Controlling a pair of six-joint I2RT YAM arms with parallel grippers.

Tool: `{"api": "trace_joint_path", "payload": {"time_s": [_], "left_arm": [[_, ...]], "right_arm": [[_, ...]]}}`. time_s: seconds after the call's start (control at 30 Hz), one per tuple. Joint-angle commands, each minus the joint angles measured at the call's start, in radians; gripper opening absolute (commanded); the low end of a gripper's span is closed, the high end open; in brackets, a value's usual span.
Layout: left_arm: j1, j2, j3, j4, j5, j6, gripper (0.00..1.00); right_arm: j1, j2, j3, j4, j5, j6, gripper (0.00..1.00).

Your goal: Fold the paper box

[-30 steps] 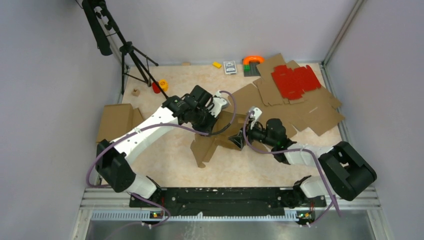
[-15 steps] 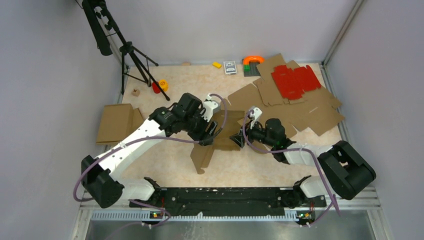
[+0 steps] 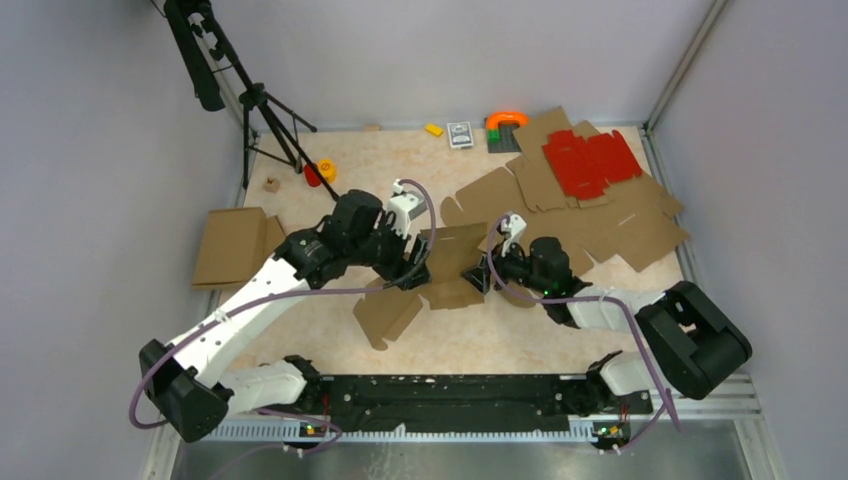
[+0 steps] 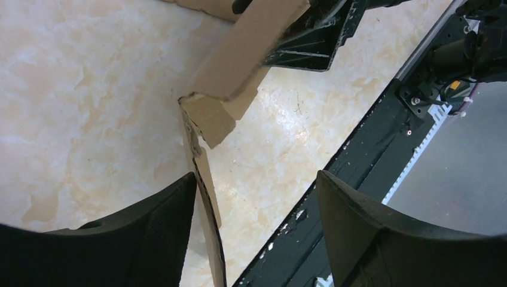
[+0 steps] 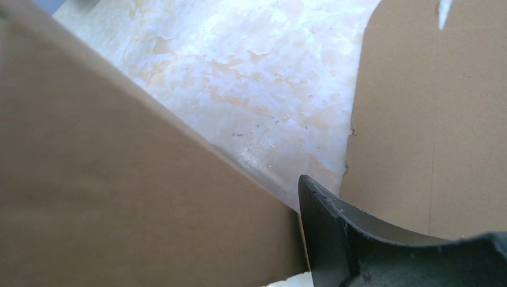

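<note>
Brown paper box (image 3: 455,258), part-raised, long axis near-left to far-right

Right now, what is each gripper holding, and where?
Left gripper: nothing, open around a flap of the paper box. Right gripper: at its edge, hold unclear.

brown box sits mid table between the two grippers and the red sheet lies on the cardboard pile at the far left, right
Not quite. In the top external view the red sheet lies on the cardboard pile at the far right, not the far left. The rest holds: the paper box sits mid-table between the left gripper and the right gripper.
</note>
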Motion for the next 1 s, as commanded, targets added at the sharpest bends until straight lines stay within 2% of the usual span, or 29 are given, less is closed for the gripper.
{"api": "trace_joint_path", "payload": {"time_s": [0.0,0.1,0.2,0.23,0.3,0.47,0.67,0.83,0.97], "left_arm": [[0.005,0.035,-0.031,0.072,0.011,-0.105,0.73],[0.005,0.055,-0.031,0.073,-0.021,-0.161,0.68],[0.005,0.049,-0.04,0.091,-0.071,-0.245,0.68],[0.005,0.038,-0.047,0.105,-0.09,-0.267,0.68],[0.003,0.012,-0.069,0.137,-0.129,-0.306,0.68],[-0.001,-0.033,-0.117,0.209,-0.189,-0.364,0.68],[-0.009,-0.053,-0.152,0.218,-0.239,-0.364,0.68],[-0.013,-0.089,-0.216,0.304,-0.23,-0.434,0.68],[-0.018,-0.107,-0.238,0.338,-0.24,-0.476,0.68]], "right_arm": [[0.008,-0.007,0.039,0.029,0.092,0.101,0.63],[0.047,-0.009,0.037,0.022,0.166,0.13,0.62],[0.1,-0.016,0.039,0.007,0.27,0.172,0.61],[0.117,-0.02,0.033,0.015,0.302,0.19,0.59],[0.153,-0.021,0.024,0.029,0.361,0.23,0.49],[0.202,-0.01,0.016,0.053,0.469,0.292,0.37],[0.212,-0.011,0.008,0.051,0.526,0.333,0.31],[0.239,-0.018,-0.008,0.077,0.616,0.394,0.32],[0.268,0.005,0.016,0.064,0.69,0.42,0.36]]}}
